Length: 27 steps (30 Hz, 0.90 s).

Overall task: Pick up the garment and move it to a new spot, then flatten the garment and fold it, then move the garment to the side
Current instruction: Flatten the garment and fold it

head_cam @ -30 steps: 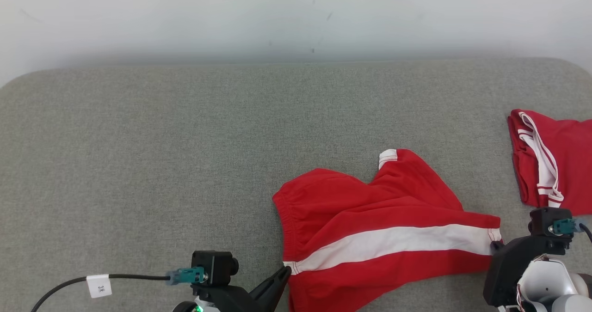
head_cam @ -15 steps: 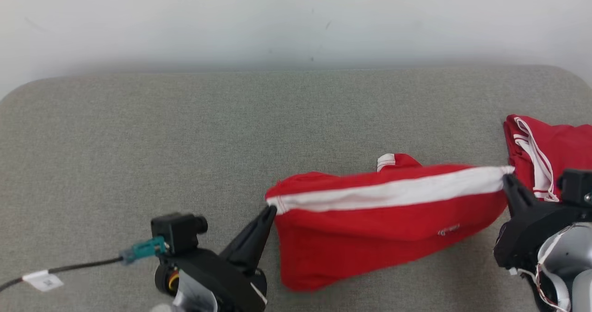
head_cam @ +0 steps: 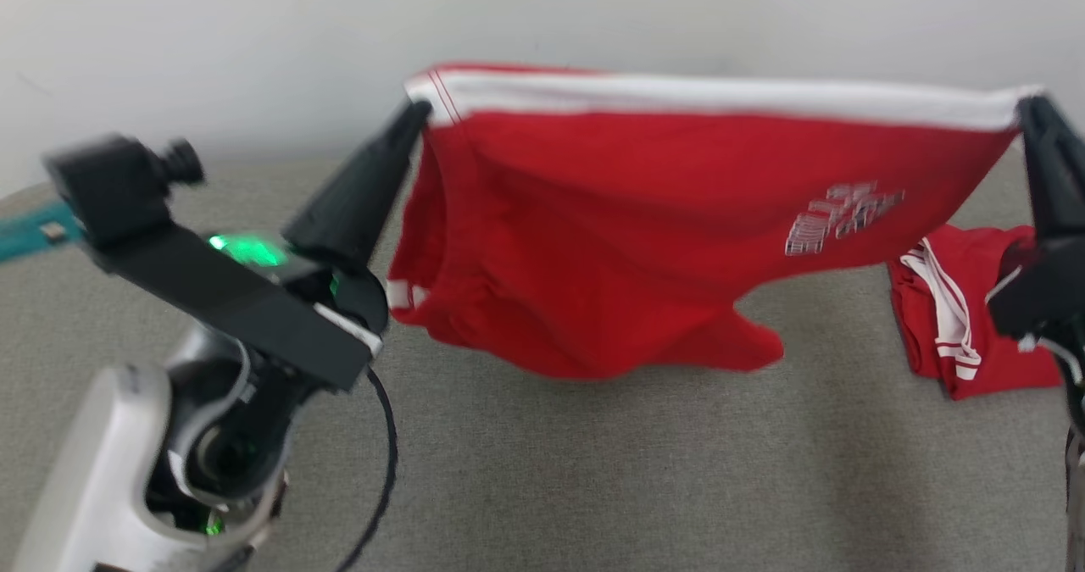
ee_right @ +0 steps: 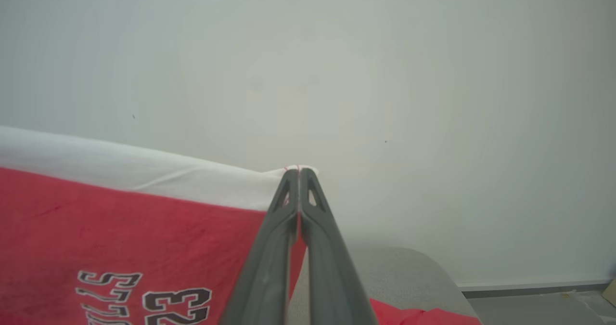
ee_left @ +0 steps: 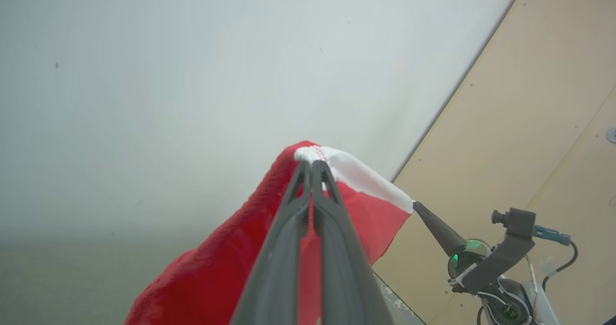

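Observation:
The garment (head_cam: 610, 216), red shorts with a white stripe and white lettering, hangs in the air stretched between both grippers, stripe along the top. My left gripper (head_cam: 417, 111) is shut on its left top corner, and the left wrist view shows the closed fingers pinching the white-and-red corner (ee_left: 313, 154). At the right top corner my right gripper (head_cam: 1027, 104) is shut on the stripe's end (ee_right: 298, 169). The garment's lower edge dangles just above the grey surface (head_cam: 593, 470).
A second red garment with white trim (head_cam: 958, 318) lies bunched on the grey padded surface at the right, below my right arm. A pale wall stands behind. My left arm and its cable (head_cam: 381, 436) fill the lower left.
Both grippers have lifted the garment off the surface and raised it high, pulling the white stripe taut between them. The head camera has also shifted.

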Motion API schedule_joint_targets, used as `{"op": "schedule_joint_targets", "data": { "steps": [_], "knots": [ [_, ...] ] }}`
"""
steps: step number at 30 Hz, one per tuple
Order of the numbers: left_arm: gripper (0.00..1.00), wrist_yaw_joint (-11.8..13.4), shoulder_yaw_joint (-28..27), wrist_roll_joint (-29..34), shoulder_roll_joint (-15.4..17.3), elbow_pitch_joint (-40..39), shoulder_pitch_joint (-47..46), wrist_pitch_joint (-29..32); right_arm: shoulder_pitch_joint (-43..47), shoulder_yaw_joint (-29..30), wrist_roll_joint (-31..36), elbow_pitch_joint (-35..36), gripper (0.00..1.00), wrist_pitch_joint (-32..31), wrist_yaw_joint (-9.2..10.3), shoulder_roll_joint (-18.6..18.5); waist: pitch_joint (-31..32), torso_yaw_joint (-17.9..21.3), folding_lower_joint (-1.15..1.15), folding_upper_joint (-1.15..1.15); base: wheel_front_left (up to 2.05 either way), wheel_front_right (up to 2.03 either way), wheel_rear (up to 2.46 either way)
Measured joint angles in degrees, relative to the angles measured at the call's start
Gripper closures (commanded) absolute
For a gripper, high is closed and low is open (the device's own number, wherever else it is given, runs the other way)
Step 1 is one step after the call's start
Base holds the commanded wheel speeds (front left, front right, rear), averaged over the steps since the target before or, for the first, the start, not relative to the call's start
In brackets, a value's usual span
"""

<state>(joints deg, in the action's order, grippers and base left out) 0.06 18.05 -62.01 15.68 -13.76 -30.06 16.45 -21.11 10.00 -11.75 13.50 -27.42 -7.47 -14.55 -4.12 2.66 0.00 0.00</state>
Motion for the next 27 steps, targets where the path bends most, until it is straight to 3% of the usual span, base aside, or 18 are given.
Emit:
{"op": "schedule_joint_targets", "data": {
  "steps": [8, 16, 18, 22, 24, 27],
  "knots": [
    [1.00, 4.20, -3.05, 0.30, 0.58, 0.55, -9.65, 1.99, -11.22, -3.32, -2.94, -4.81, 1.00, 1.77, 0.00, -0.41, -2.08, 1.77, -0.01, 0.00, 0.00, 0.00, 0.00],
    [1.00, 6.79, -7.12, 5.34, -1.15, 16.11, -27.26, -4.13, -36.71, -8.83, -2.66, -24.99, 1.00, 10.54, 0.00, 2.15, -10.65, 3.23, 0.00, 0.00, 0.00, 0.00, 0.00],
    [1.00, 4.68, -8.70, 6.31, -2.42, 21.61, -35.31, -9.04, -47.66, -7.33, -0.44, -32.25, 1.00, 18.34, -0.01, 3.68, -14.90, 3.76, 0.03, 0.01, 0.00, 0.00, 0.00],
    [1.00, -1.57, -10.62, 5.43, -5.01, 25.62, -43.64, -16.18, -59.00, -3.94, 5.25, -38.42, 1.00, 29.89, -0.11, 4.60, -20.06, 4.46, 0.02, 0.02, 0.00, 0.00, 0.00],
    [1.00, -4.13, -10.87, 5.77, -5.00, 27.28, -45.80, -18.74, -62.10, -3.68, 7.13, -41.03, 1.00, 33.30, -0.12, 4.45, -22.18, 4.74, 0.02, 0.01, 0.00, 0.00, 0.00],
    [1.00, -6.13, -10.84, 4.38, -5.45, 29.38, -45.21, -20.39, -62.49, -5.95, 7.10, -46.04, 1.00, 33.05, -0.11, 4.13, -24.41, 5.02, 0.03, 0.02, 0.00, 0.00, 0.00]
  ]
}}
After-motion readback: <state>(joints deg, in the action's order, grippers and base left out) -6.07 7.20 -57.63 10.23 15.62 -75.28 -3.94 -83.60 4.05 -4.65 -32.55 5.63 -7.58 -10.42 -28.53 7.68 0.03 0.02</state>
